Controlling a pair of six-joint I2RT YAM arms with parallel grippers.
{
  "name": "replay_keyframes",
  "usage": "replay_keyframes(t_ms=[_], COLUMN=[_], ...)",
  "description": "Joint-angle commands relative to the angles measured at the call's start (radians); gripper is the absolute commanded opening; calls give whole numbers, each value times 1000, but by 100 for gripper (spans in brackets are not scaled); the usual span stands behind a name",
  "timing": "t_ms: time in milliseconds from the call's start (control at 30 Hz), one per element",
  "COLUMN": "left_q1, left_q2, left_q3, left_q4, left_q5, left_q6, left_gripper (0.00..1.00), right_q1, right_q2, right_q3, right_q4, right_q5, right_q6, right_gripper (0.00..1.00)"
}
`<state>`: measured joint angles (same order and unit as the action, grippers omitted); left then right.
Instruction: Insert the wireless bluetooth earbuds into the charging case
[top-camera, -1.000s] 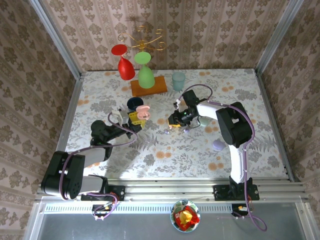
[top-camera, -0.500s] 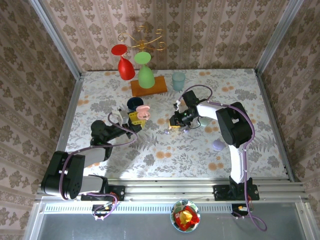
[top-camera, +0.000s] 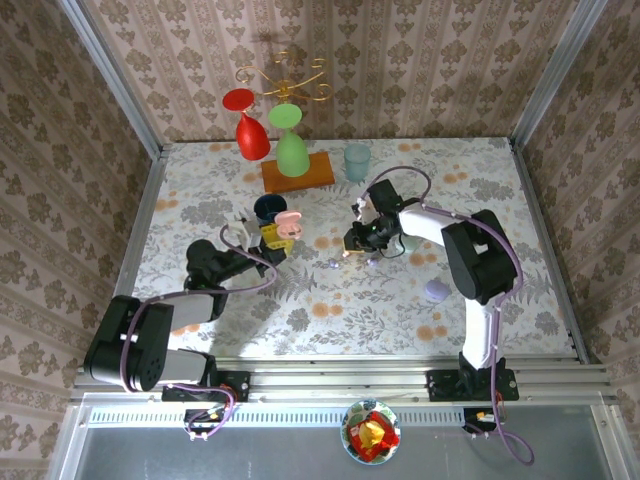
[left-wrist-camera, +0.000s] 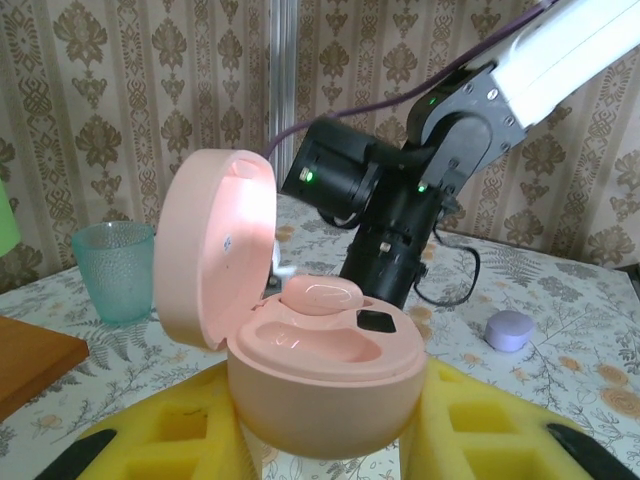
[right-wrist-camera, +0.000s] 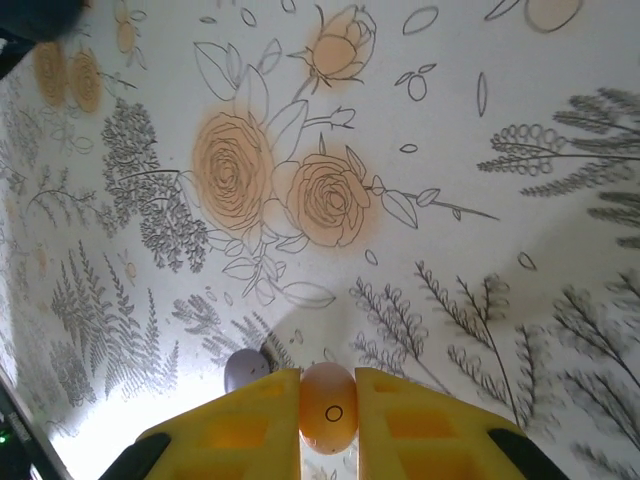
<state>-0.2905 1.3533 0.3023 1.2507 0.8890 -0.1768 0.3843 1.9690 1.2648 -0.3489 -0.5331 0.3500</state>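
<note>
Against a second ago: right arm swung slightly rightwards, elbow further out, right pincer (right-wrist-camera: 328, 378) now narrowed onto a pinkish earbud (right-wrist-camera: 328, 412) pinched between its yellow fingertips, close over the flowered table (right-wrist-camera: 420, 120). Left pincer (left-wrist-camera: 325, 405) nudged a little forward, clamped as before around the base of the open pink charging case (left-wrist-camera: 325, 385), lid upright.

Seen from the left wrist, not from overhead: a second pink earbud (left-wrist-camera: 320, 295) seated inside that case, just beyond the fingers. Seen from the right wrist: a lilac bud (right-wrist-camera: 245, 369) lying on the table just beside one finger of the right pincer. Well beyond the left pincer, a lilac case (left-wrist-camera: 510, 329) and a teal cup (left-wrist-camera: 113, 270).

Sides of the gripped bud hidden by the fingers; finger bases cut off at the frame edge
</note>
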Motion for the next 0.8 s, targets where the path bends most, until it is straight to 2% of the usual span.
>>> replay_keyframes(t_ms=[0,500,767], left_q1=[-22,-142,-159], left_q2=[13,22,56], left_q3=[31,34,46], left_q4=[33,33,31], left_q5=[-20,-289,-388], left_q6=[36,174,243], left_gripper=[25,26,25], right_q1=[-4,2,64], right_q2=[-84,-374,-492], right_q3=[-18,-59,-9], right_q4=[-35,-104,-149], right_q5=[82,156,170], right_q6=[-8,-39,-56], right_gripper=[19,19,19])
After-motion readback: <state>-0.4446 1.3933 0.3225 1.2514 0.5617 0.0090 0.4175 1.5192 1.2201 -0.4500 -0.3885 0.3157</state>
